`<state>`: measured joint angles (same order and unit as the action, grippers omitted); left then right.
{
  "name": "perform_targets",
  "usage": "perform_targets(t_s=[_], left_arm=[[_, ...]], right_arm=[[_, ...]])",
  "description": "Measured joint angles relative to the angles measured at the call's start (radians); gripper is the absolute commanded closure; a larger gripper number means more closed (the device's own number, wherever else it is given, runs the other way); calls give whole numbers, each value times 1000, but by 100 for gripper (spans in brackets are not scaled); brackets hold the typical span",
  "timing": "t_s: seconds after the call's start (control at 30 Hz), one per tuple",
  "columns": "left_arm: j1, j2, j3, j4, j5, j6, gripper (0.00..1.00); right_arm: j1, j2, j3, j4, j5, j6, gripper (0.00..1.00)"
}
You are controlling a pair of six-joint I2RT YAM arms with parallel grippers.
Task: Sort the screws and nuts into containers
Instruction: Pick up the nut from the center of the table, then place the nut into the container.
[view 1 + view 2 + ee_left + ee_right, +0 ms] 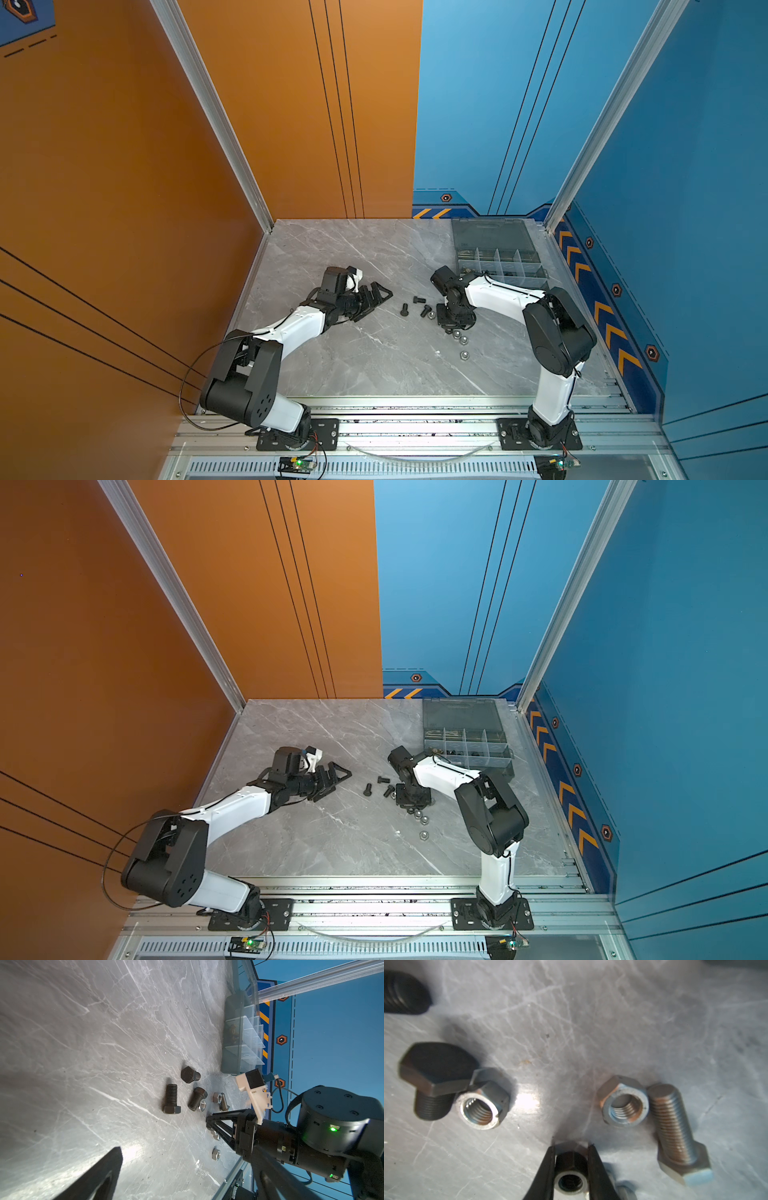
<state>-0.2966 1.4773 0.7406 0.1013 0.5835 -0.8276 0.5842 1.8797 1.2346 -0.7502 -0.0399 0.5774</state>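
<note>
Nuts lie nearest me: one silver hex nut (464,355) sits alone on the counter (353,374), with more (463,340) just beyond it, close to my right tool (572,1148). That tool points down at the counter. Its two thin black fingers (548,1167) press against opposite flats of a nut (572,1180) whose threaded bore faces the wrist camera; I cannot tell whether it has left the surface.

Beside it lies a silver bolt (675,1126), fully threaded with a hex head, and a bright nut (625,1103) sits just beside its shank end. Another nut (483,1105) leans against the head of a black bolt (436,1072). Three such black bolts (418,299), short, thick-headed and matte, are scattered between my two tools.

My left tool (374,302) is turned on its side well above the counter, spread wide and empty.

Farther off, in the back right corner, stands the box (498,764). It is smoky translucent plastic, with clear dividers forming compartments (509,262), some holding small parts. Its lid (490,235) lies open behind.

The counter is a smooth grey slab with white marble veins, faintly glossy. An orange wall (124,166) closes my left and half the back, and blue walls (478,104) close the rest, joined by aluminium posts (216,108).
</note>
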Motion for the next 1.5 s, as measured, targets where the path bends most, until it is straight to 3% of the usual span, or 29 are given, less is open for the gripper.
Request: perform_targets(t_s=[0.2, 0.4, 0.57, 0.77, 1.03, 1.23, 1.5], left_arm=[[0, 0, 0, 0, 0, 0, 2], [0, 0, 0, 0, 0, 0, 2], [0, 0, 0, 0, 0, 0, 2], [0, 0, 0, 0, 0, 0, 2], [0, -4, 0, 0, 0, 0, 2], [0, -8, 0, -1, 0, 0, 2], [0, -10, 0, -6, 0, 0, 2]], right_arm=[[-16, -23, 0, 4, -19, -3, 94], [-104, -122, 4, 11, -74, -20, 95], [-239, -186, 41, 11, -99, -57, 96], [-477, -195, 132, 10, -110, -105, 96], [-702, -110, 284, 9, -93, -137, 97], [-769, 0, 340, 8, -95, -137, 97], [-779, 71, 383, 3, -97, -137, 97]])
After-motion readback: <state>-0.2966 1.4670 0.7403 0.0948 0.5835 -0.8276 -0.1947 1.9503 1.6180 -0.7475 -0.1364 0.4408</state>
